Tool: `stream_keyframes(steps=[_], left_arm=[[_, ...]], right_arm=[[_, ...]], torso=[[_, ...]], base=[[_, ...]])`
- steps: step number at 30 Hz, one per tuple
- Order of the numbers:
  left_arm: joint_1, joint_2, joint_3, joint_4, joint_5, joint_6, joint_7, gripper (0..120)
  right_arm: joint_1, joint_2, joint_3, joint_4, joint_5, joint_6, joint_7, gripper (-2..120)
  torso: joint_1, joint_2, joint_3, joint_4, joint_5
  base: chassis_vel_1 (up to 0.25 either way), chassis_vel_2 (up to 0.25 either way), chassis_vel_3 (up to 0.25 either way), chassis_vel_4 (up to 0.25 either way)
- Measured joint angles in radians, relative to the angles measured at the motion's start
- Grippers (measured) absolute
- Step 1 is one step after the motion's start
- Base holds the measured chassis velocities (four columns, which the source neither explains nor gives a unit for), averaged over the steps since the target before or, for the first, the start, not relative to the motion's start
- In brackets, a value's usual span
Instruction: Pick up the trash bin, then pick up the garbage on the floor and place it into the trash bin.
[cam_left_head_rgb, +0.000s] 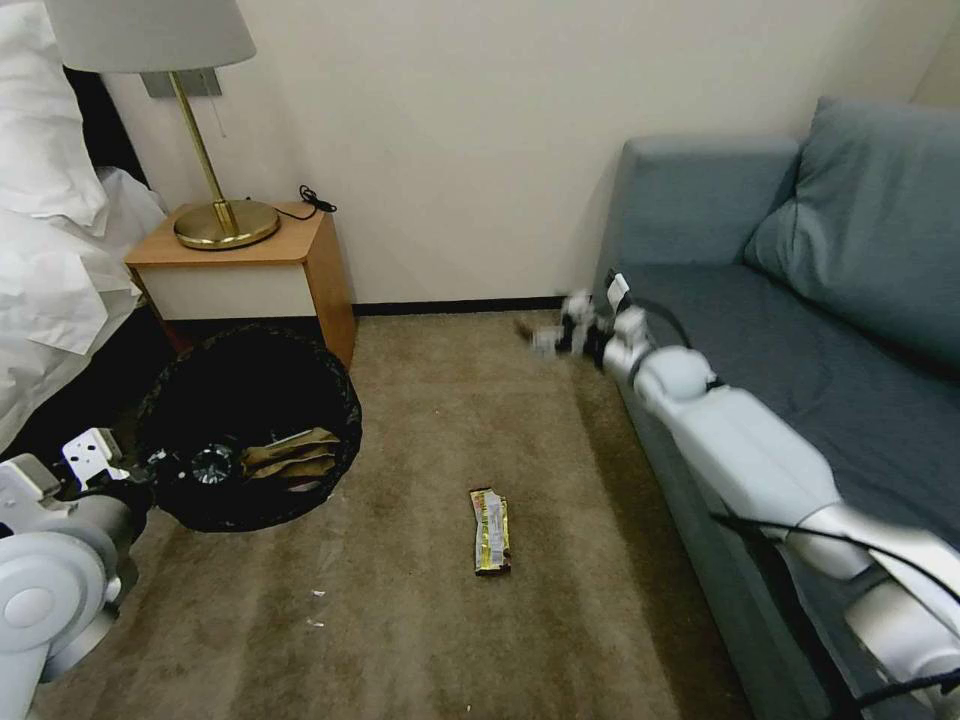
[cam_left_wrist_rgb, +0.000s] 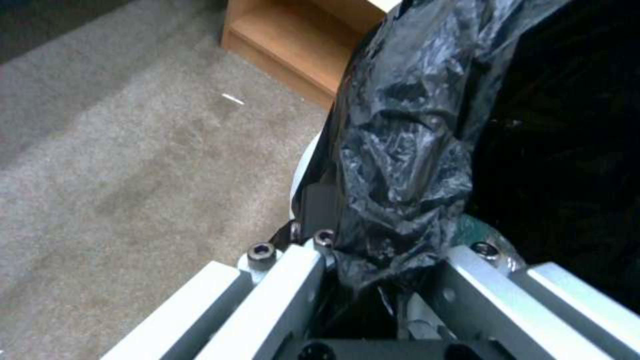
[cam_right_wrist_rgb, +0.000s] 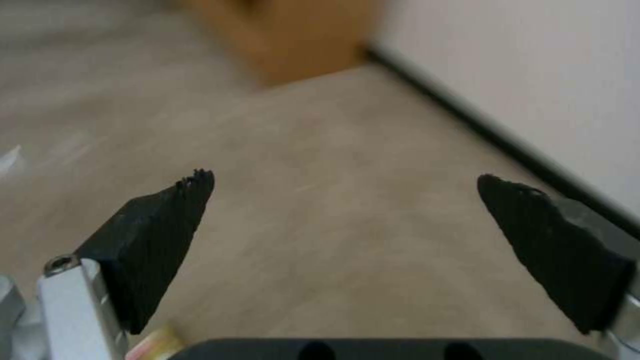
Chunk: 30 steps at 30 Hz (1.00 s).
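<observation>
The trash bin is held by its bag-lined rim, pinched in the left gripper. The right gripper, fingers spread and empty, should be lowered squarely over the snack wrapper mid-carpet, clear of the sofa.

A bedroom: white bedding, a brass lamp on a wooden nightstand, a grey-blue sofa, beige carpet.
</observation>
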<state>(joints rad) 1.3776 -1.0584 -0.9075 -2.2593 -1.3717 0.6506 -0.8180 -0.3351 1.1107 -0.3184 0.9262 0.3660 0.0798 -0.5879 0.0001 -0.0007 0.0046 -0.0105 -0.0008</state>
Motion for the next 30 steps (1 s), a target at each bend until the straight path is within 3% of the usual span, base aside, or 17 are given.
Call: stream_keyframes(steps=[2, 9, 19, 23, 25, 26, 27, 28, 29, 30], left_arm=[[-0.004, -0.004, 0.003, 0.003, 0.002, 0.000, 0.000, 1], [0.018, -0.018, 0.004, -0.013, 0.018, 0.000, 0.000, 1], [0.037, -0.028, -0.002, -0.056, 0.019, 0.000, -0.003, 1], [0.043, -0.035, 0.002, -0.067, 0.021, 0.000, -0.003, 1], [0.039, -0.035, 0.007, -0.067, 0.022, -0.001, -0.005, 1], [0.039, -0.035, 0.007, -0.067, 0.022, -0.001, -0.005, 1], [0.036, -0.030, 0.010, -0.065, 0.021, -0.001, -0.007, 1], [0.036, -0.030, 0.010, -0.065, 0.021, -0.001, -0.007, 1], [0.031, -0.017, 0.013, -0.062, 0.015, -0.002, -0.011, 1], [0.030, -0.011, 0.015, -0.058, 0.013, -0.002, -0.013, 1]], right_arm=[[-0.005, 0.033, -0.024, -0.043, -0.148, 0.056, -0.090, 100], [-0.022, 0.101, -0.108, -0.128, -0.346, 0.149, -0.166, 100], [-0.075, 0.111, -0.146, -0.154, -0.405, 0.112, -0.148, 100], [-0.085, 0.086, -0.176, -0.127, -0.290, 0.010, -0.098, 100], [-0.091, 0.057, -0.208, -0.081, -0.139, -0.141, -0.012, 100], [-0.091, 0.057, -0.208, -0.081, -0.139, -0.141, -0.012, 100], [-0.091, 0.046, -0.223, -0.054, -0.033, -0.217, 0.070, 100], [-0.091, 0.046, -0.223, -0.054, -0.033, -0.217, 0.070, 100], [-0.086, 0.042, -0.239, -0.009, 0.158, -0.353, 0.219, 100], [-0.078, 0.049, -0.234, 0.009, 0.236, -0.427, 0.276, 100]], torso=[[0.000, 0.000, 0.000, 0.0002, -0.0004], [0.000, 0.000, 0.000, 0.0004, -0.0005], [0.000, 0.000, 0.000, 0.0001, -0.0002], [0.000, 0.000, 0.000, 0.0002, -0.0002], [0.000, 0.000, 0.000, -0.0001, -0.0003], [0.000, 0.000, 0.000, -0.0001, -0.0003], [0.000, 0.000, 0.000, -0.0004, -0.0003], [0.000, 0.000, 0.000, -0.0004, -0.0003], [0.000, 0.000, 0.000, -0.0003, -0.0001], [0.000, 0.000, 0.000, -0.0001, -0.0001]], base=[[0.000, 0.000, 0.000, 0.000], [0.000, 0.000, 0.000, 0.000], [0.000, 0.000, 0.000, 0.000], [0.000, 0.000, 0.000, 0.000], [0.000, 0.000, 0.000, 0.000], [0.000, 0.000, 0.000, 0.000], [0.000, 0.000, 0.000, 0.000], [0.000, 0.000, 0.000, 0.000], [0.000, 0.000, 0.000, 0.000], [0.000, 0.000, 0.000, 0.000]])
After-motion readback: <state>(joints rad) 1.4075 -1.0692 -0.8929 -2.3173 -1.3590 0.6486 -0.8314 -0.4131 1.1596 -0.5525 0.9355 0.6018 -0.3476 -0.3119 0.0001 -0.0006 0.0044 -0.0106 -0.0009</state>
